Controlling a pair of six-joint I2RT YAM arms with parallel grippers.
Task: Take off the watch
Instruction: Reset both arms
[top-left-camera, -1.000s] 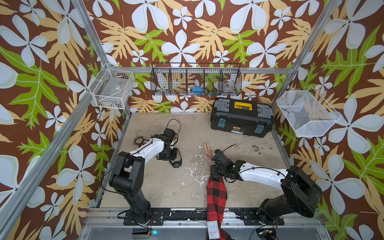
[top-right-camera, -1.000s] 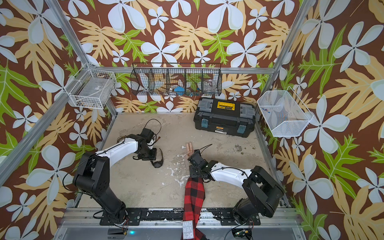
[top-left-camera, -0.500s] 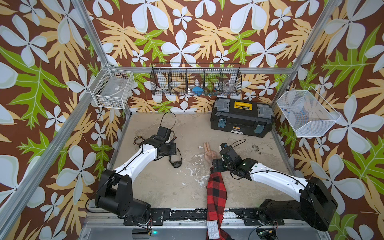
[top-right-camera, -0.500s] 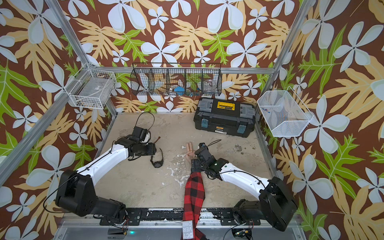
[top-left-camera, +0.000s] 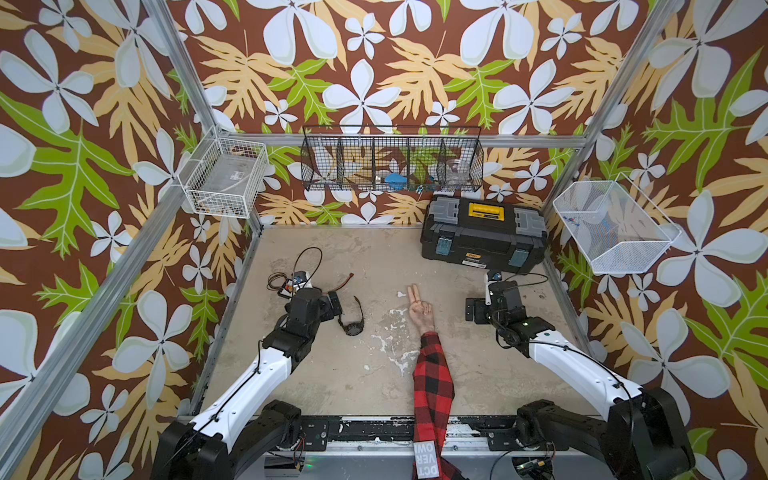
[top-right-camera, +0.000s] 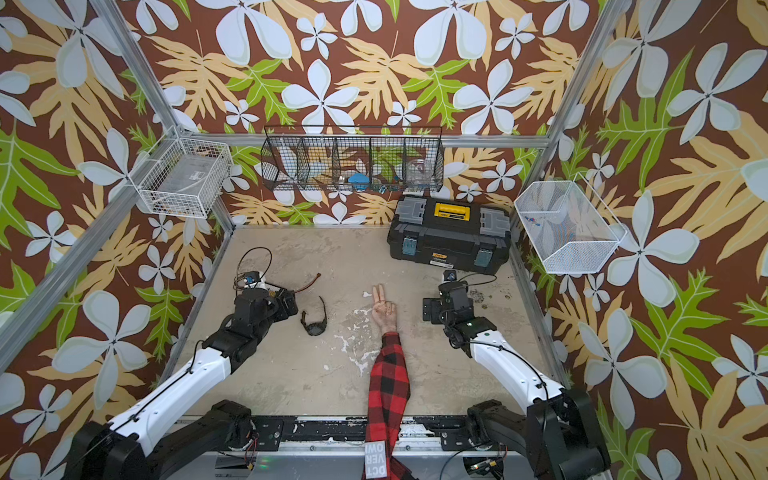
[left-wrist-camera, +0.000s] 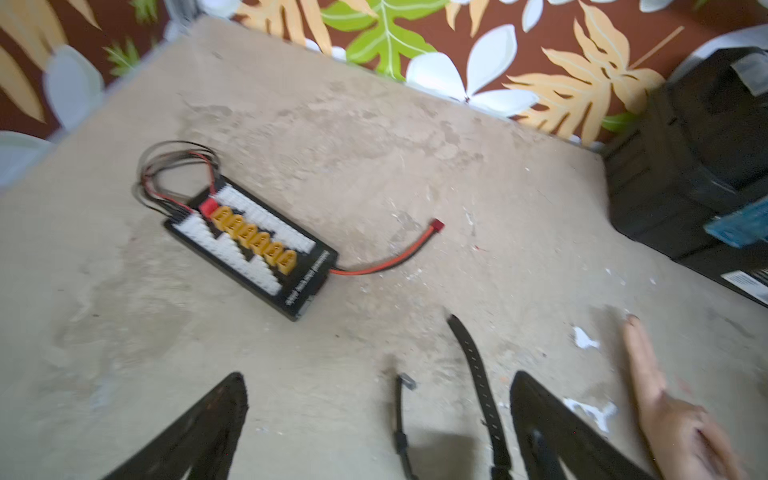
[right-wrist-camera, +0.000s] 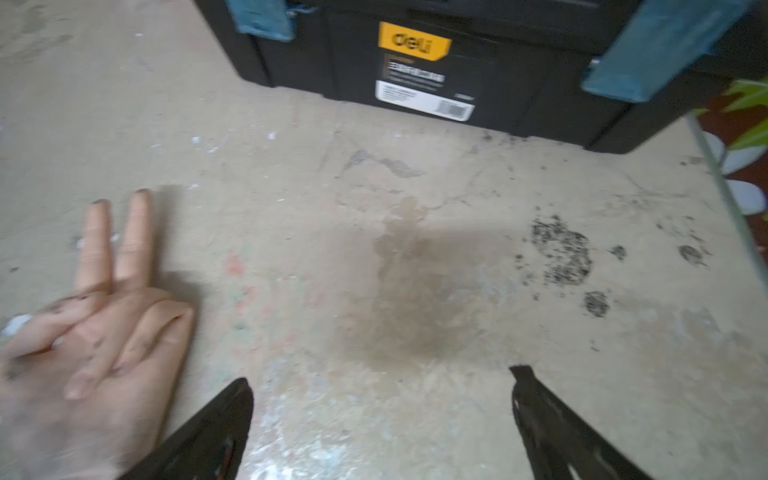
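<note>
Hovering L fingers (left-wrist-camera: 199, 428) wide beside watch (top-left-camera: 353, 327)

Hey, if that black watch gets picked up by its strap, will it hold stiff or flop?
Probably flops: the watch lies unbuckled, its thin strap curving loosely on the table. The chunky case would likely hang lowest. With straps splayed, rolling looks unlikely.

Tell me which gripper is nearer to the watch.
Left. The left gripper is right beside the watch; the right gripper is beyond the hand, on its far side.
</note>
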